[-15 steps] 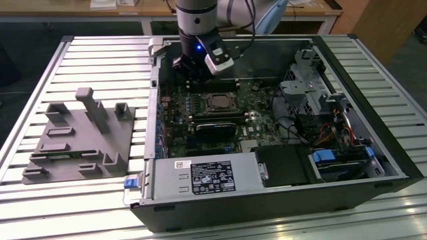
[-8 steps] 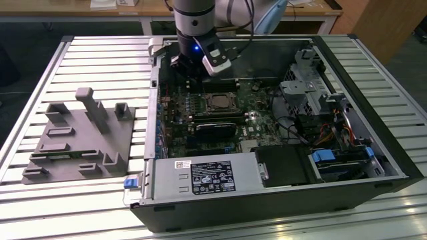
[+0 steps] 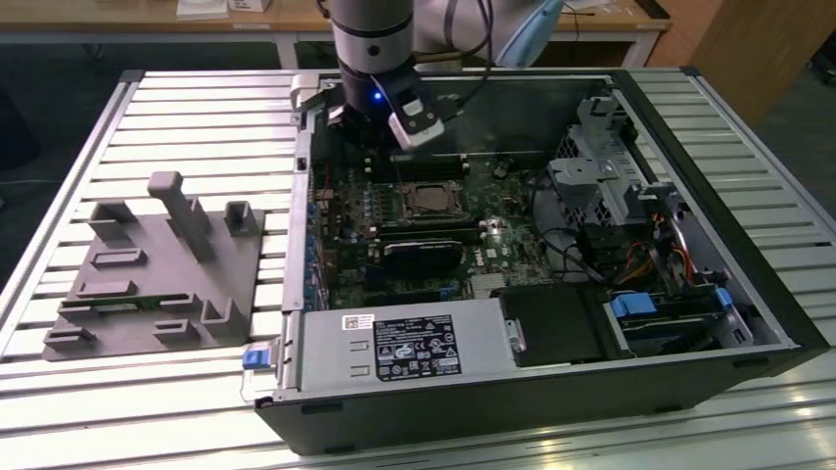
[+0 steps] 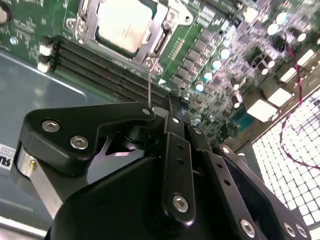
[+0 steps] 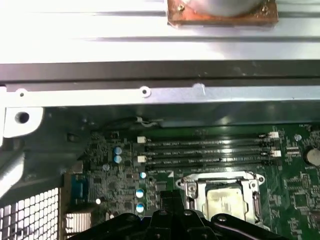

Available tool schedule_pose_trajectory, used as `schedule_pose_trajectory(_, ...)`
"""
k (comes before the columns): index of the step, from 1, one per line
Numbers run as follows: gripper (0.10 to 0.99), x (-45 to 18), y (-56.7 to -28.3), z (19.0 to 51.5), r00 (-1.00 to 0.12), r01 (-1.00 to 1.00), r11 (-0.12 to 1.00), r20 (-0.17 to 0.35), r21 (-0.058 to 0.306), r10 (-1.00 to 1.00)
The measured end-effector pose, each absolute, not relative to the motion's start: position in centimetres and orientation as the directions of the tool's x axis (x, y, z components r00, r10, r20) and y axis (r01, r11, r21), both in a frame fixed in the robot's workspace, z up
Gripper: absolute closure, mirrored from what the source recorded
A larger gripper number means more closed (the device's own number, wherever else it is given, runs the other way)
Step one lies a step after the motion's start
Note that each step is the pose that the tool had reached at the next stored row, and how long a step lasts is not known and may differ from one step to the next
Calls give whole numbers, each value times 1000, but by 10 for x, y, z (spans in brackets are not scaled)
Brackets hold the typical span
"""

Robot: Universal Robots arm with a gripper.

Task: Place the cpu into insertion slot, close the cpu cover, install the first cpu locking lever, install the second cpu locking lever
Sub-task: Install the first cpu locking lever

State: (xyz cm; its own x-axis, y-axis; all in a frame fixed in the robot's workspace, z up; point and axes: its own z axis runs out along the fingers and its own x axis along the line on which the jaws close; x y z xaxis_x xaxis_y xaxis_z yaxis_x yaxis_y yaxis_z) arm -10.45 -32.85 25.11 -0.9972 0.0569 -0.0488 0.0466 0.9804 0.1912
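The cpu [image 4: 122, 22] lies flat in its socket on the green motherboard, its pale metal top showing through the window of the cpu cover [image 4: 165, 30], which lies down over it. A thin wire locking lever [image 4: 149, 85] stands up from the socket corner and ends at the tips of my gripper [image 4: 157, 112]. The black fingers are pressed together; whether the wire is pinched between them is hidden. In the exterior view the gripper [image 3: 392, 137] hangs inside the open case just behind the cpu [image 3: 428, 200]. The first wrist view shows the cpu [image 5: 223, 201] beside the gripper [image 5: 167, 200].
Memory slots [image 5: 210, 150] run along the socket's far side, below the case wall [image 5: 150, 90]. A black card [image 3: 421, 253] lies in front of the socket. A drive cage [image 3: 601, 166] and cables fill the exterior view's right. A grey fixture [image 3: 157, 269] sits outside the case.
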Motion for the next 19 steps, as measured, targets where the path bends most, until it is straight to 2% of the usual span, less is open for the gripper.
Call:
schedule_pose_trajectory(9,980,-107,-330,251,-997,46,962,-44,269,60)
schedule_pose_trajectory(19,980,-100,-330,250,-997,46,961,-44,271,61)
